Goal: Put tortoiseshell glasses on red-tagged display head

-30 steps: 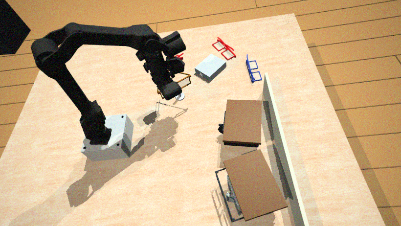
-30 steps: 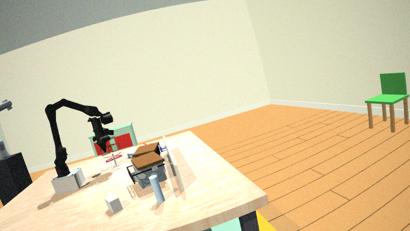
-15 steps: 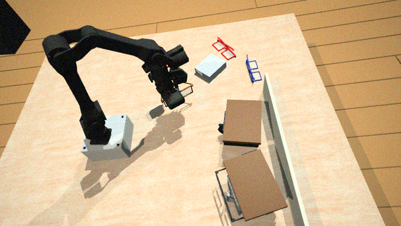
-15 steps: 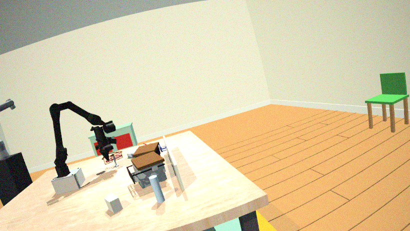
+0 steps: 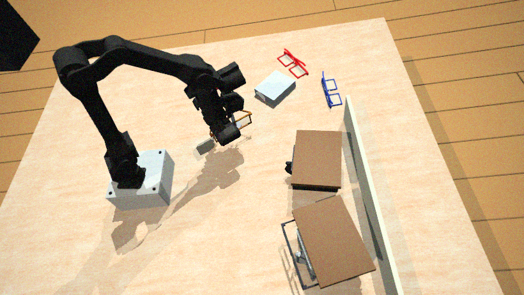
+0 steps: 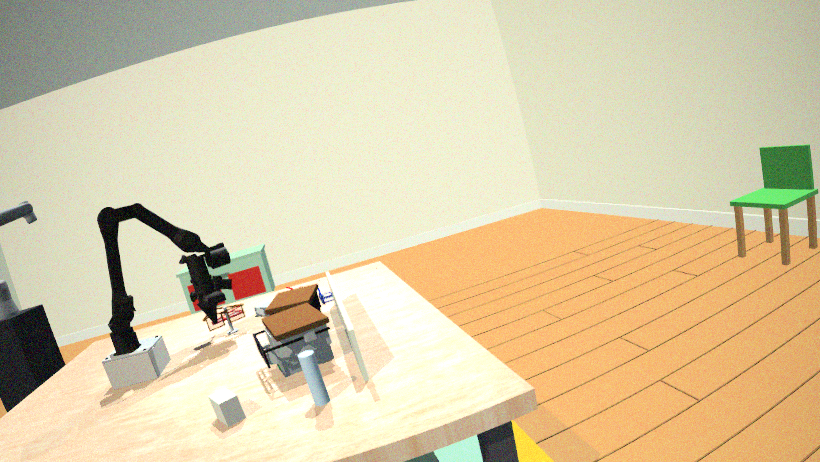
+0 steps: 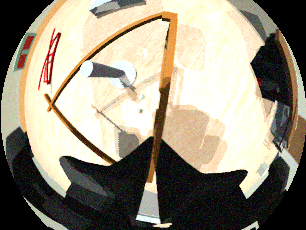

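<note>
Top view, clock directions taken from the gripper [image 5: 226,135] [image 6: 214,319] [image 7: 156,145], twelve at the upper edge. The jaws are clenched on the tortoiseshell glasses [image 5: 250,119] [image 6: 209,325] [image 7: 169,50], which hang above the table [image 5: 234,234] [image 6: 401,344] [image 7: 195,90], well apart from both display heads; in the wrist view, one long bar of the frame runs up from the fingertips toward twelve. The dark head [image 5: 289,167] [image 7: 270,65] lies between three and four, under a brown board [image 5: 318,157]; the wrist view shows a small red spot on it. The grey head [image 5: 305,253] [image 6: 304,349] lies between four and five, beneath a tilted board [image 5: 333,239] [image 6: 295,321]. Red glasses [image 5: 293,62] and a pale block [image 5: 275,85] lie between one and two, blue glasses [image 5: 324,87] [image 6: 325,296] at two.
</note>
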Available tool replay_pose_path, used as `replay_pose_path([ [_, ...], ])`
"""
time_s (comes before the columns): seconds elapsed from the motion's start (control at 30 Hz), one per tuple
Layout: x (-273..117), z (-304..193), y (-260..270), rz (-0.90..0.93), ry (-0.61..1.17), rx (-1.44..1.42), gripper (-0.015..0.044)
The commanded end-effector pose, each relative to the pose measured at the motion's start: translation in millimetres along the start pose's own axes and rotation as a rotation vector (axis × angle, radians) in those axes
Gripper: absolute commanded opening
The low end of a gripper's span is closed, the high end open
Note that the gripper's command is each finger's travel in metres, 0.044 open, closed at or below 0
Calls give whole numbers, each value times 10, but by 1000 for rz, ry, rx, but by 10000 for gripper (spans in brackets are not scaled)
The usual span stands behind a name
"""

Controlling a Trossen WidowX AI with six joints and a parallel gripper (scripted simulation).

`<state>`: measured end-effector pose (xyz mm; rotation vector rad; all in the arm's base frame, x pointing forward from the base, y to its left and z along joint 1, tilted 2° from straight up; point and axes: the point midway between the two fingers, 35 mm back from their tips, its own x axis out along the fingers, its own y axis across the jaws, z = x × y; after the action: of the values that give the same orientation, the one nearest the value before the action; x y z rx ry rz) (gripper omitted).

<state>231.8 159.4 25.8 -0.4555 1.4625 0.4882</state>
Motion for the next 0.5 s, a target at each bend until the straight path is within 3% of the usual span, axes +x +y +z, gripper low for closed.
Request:
replay_pose_path([
  [0.0, 9, -28, -22, -5, 3, -1, 0],
  [0.47, 10, -106, -80, -6, 4, -1, 0],
])
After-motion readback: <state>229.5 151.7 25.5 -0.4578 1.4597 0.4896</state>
